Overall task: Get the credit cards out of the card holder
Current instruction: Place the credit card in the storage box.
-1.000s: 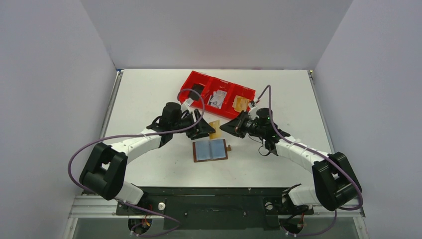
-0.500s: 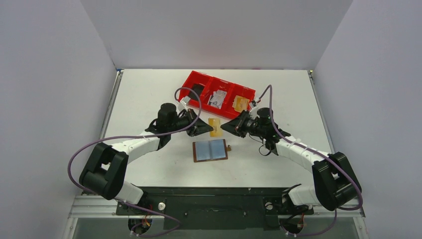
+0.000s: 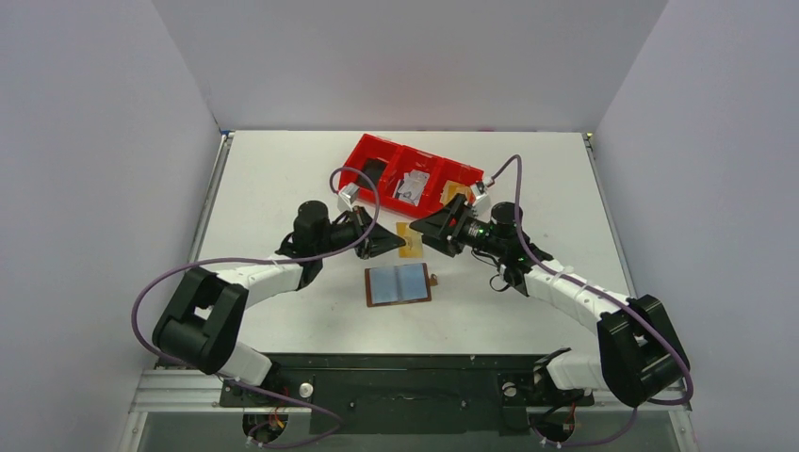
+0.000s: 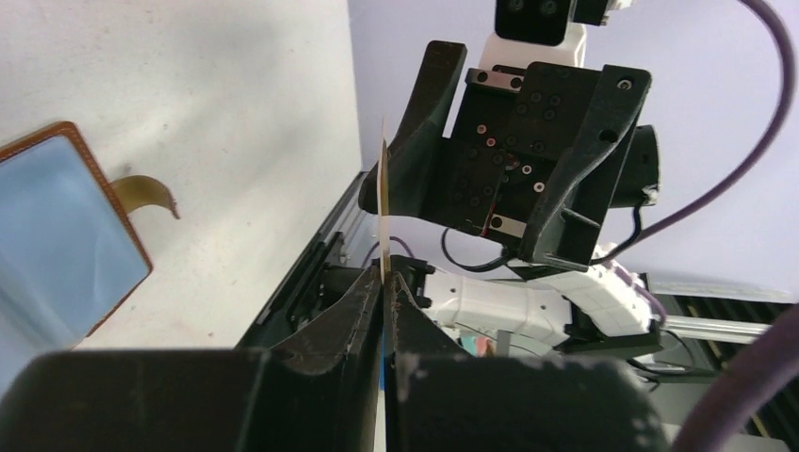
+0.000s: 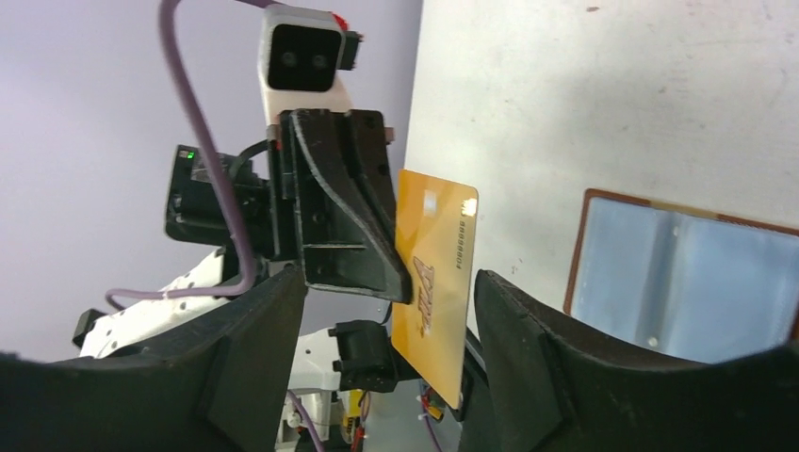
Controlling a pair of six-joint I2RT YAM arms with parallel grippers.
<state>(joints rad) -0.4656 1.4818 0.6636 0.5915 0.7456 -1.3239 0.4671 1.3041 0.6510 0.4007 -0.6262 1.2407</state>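
Observation:
My left gripper [image 3: 394, 241] is shut on the edge of a tan-gold credit card [image 3: 408, 240], held upright above the table. In the left wrist view the card [image 4: 383, 188] shows edge-on, rising from the closed left gripper [image 4: 386, 275]. My right gripper [image 3: 426, 229] stands open just right of the card, one finger on each side of it and touching neither. The right wrist view shows the gold card [image 5: 435, 282] between the open right gripper [image 5: 388, 282]. The brown card holder [image 3: 398, 283] lies open on the table below them, both halves showing light blue.
A red three-compartment tray [image 3: 386, 143] with small items sits behind the grippers. The holder's snap tab [image 4: 146, 188] sticks out toward the right side. Grey walls enclose the white table on three sides.
The gold card has passed from the right gripper to the left. The left jaws closed on it and the right jaws opened. The right gripper has risen slightly.

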